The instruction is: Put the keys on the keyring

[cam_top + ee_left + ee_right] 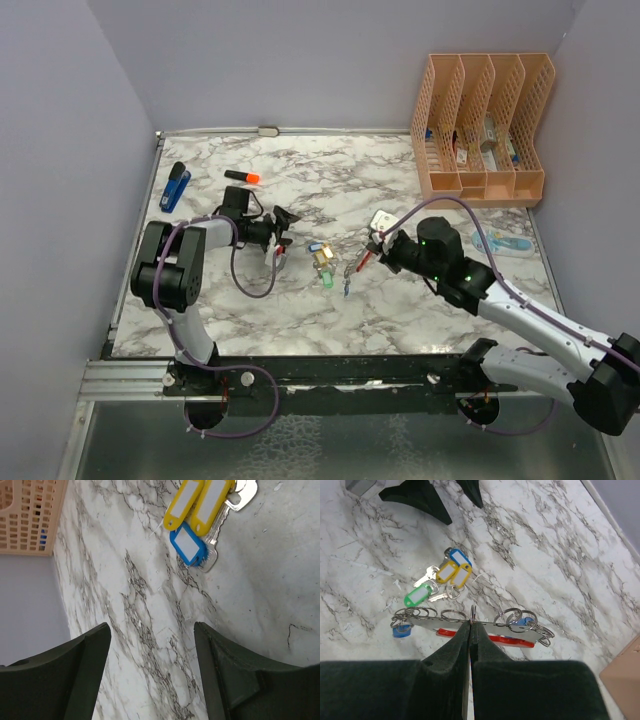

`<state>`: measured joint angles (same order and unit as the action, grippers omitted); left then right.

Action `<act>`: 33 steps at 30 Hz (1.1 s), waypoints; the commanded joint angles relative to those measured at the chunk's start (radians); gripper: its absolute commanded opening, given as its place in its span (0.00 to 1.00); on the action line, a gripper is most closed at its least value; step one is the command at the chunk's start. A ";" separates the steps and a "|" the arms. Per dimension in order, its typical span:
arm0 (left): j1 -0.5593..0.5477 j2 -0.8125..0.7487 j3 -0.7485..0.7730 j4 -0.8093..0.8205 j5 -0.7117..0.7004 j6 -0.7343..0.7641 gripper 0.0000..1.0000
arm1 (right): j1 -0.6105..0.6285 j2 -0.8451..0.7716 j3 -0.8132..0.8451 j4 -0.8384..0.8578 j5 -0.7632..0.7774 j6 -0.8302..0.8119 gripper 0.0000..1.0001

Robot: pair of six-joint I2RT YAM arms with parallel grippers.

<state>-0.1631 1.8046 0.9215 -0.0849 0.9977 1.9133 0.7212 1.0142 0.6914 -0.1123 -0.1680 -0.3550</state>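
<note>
the right gripper (pixel 471 625) is pressing its dark jaws together just under its own camera, pinching the long d-shaped keyring (pixel 492 626) (silver-grey on one side, red on the other), apparently steadying it at the middle of the marble table (pixel 320 320) so its loops are facing the keys. just left of it, the small metal keys with blue, yellow and green plastic tags (pixel 445 577) are lying loose in a cluster. the left gripper (pixel 150 627) is hovering near them with jaws standing apart, gripping nothing, likely lining up a pick. at the far right, the peach slotted plastic file rack (pixel 480 185) is holding small stationery that i cannot identify.
</note>
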 commanded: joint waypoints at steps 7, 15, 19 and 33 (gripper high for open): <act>-0.056 0.038 0.005 -0.058 0.052 0.269 0.64 | 0.011 -0.033 -0.014 0.054 0.025 0.041 0.01; -0.075 0.084 0.029 -0.138 0.019 0.383 0.52 | 0.011 -0.037 -0.018 0.044 0.032 0.047 0.01; -0.082 0.105 0.030 -0.136 0.000 0.414 0.46 | 0.011 -0.034 -0.023 0.042 0.034 0.048 0.01; -0.107 0.154 0.082 -0.271 -0.041 0.590 0.39 | 0.011 -0.007 -0.028 0.053 0.034 0.053 0.01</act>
<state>-0.2531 1.9125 1.0103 -0.2310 1.0172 2.0624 0.7258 1.0084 0.6693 -0.1089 -0.1596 -0.3107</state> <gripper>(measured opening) 0.400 0.016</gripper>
